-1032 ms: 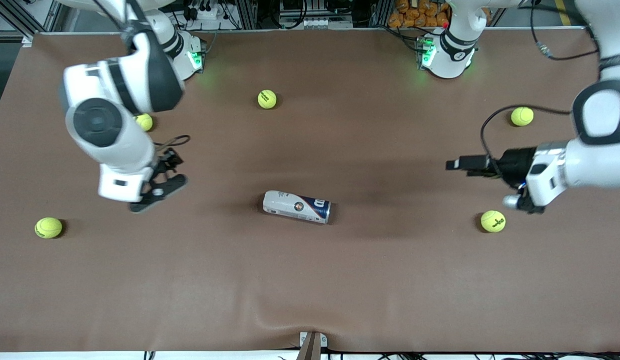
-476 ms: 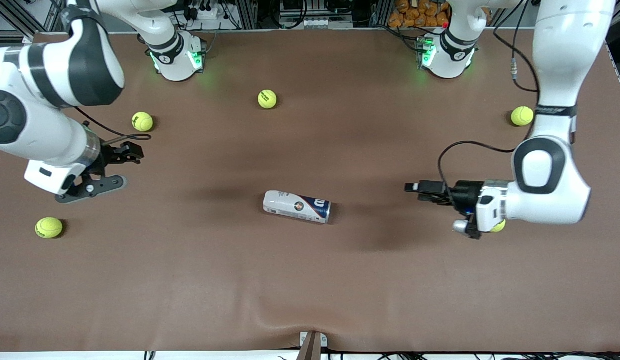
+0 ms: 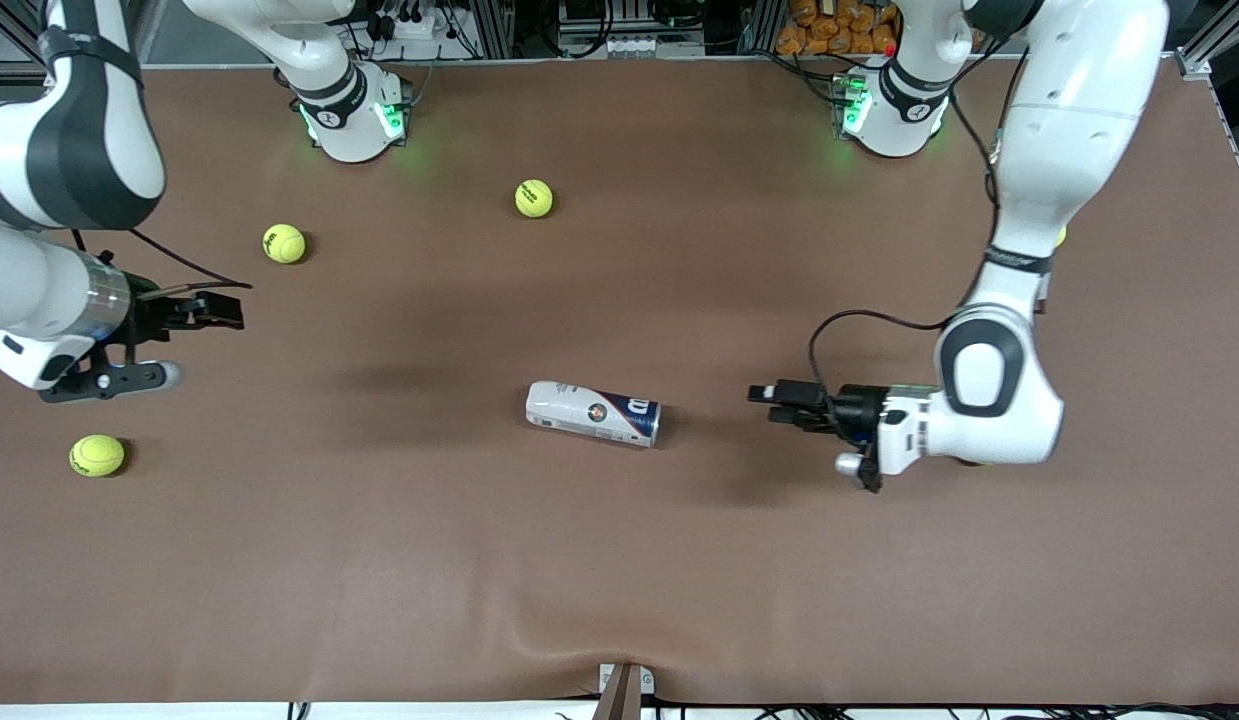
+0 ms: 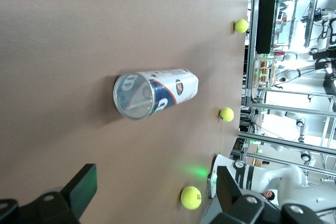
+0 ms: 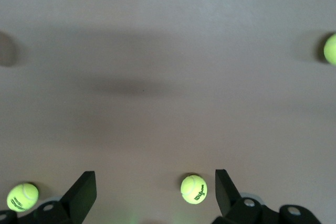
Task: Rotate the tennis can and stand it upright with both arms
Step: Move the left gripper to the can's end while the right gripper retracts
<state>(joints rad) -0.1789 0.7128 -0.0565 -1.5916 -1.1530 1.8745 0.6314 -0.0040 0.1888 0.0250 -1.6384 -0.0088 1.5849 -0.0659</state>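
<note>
One tennis can (image 3: pixel 592 413) lies on its side mid-desk (image 3: pixel 619 560), untouched. We have swung our left gripper (image 3: pixel 774 393) in toward its rim end, fingers spread and empty. Our right gripper (image 3: pixel 214 309), also open and empty, has drifted away toward its end, so no grasp yet.

Brown table mat (image 3: pixel 619 560); aluminium frame racks (image 3: pixel 499 30) along table's robot-base edge.
</note>
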